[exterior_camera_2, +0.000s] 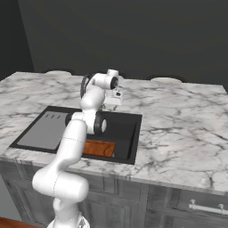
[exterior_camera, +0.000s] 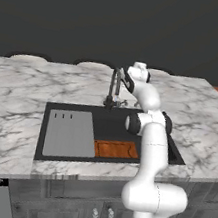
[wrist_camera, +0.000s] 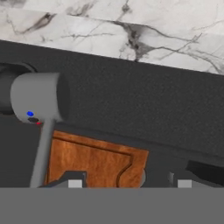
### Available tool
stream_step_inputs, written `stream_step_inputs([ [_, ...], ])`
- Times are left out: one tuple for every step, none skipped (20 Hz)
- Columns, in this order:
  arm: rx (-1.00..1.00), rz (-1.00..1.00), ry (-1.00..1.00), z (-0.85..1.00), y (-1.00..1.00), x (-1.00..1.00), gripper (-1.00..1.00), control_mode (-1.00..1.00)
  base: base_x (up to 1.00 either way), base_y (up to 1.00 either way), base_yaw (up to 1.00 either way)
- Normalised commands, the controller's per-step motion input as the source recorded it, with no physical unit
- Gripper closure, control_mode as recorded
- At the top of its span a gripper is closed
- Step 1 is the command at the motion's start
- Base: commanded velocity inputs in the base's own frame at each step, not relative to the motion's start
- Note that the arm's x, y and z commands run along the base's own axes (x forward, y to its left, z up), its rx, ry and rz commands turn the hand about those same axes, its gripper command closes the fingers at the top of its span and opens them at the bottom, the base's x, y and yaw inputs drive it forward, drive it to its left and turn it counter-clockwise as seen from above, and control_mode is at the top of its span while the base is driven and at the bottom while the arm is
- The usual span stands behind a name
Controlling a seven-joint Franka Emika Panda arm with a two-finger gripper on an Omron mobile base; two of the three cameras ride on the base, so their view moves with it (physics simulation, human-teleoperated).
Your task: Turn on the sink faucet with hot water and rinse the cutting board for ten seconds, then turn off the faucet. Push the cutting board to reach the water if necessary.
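The dark gooseneck sink faucet (exterior_camera: 114,87) stands at the back rim of the black sink (exterior_camera: 113,124). My gripper (exterior_camera: 123,81) hovers just right of its spout, above the base. In the hand view the grey lever hub (wrist_camera: 39,98), marked with blue and red dots, and its thin lever (wrist_camera: 41,151) lie left of my left fingertip (wrist_camera: 74,181). The gripper (wrist_camera: 129,181) is open with nothing between its fingers. The orange-brown cutting board (exterior_camera: 116,149) lies flat at the basin's front right, also seen as the cutting board (wrist_camera: 94,162) and the cutting board (exterior_camera_2: 99,147). I see no water stream.
A larger grey slab (exterior_camera: 70,133) with three slots covers the left half of the basin. White veined marble countertop (exterior_camera: 14,109) surrounds the sink. My own forearm and elbow (exterior_camera: 149,124) hang over the basin's right side, above the board.
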Motion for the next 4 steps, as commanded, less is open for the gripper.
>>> stream_step_inputs([
  [0.0,0.0,0.0,-0.09,0.42,0.0,-1.0,-1.0,0.0,0.0,0.0],
  [0.0,0.0,0.0,-0.08,0.44,0.0,-1.0,-1.0,0.0,0.0,0.0],
  [0.0,0.0,0.0,-0.09,0.46,0.0,-1.0,-1.0,0.0,0.0,0.0],
  [0.0,0.0,0.0,-0.09,0.46,0.0,-1.0,-1.0,0.0,0.0,0.0],
])
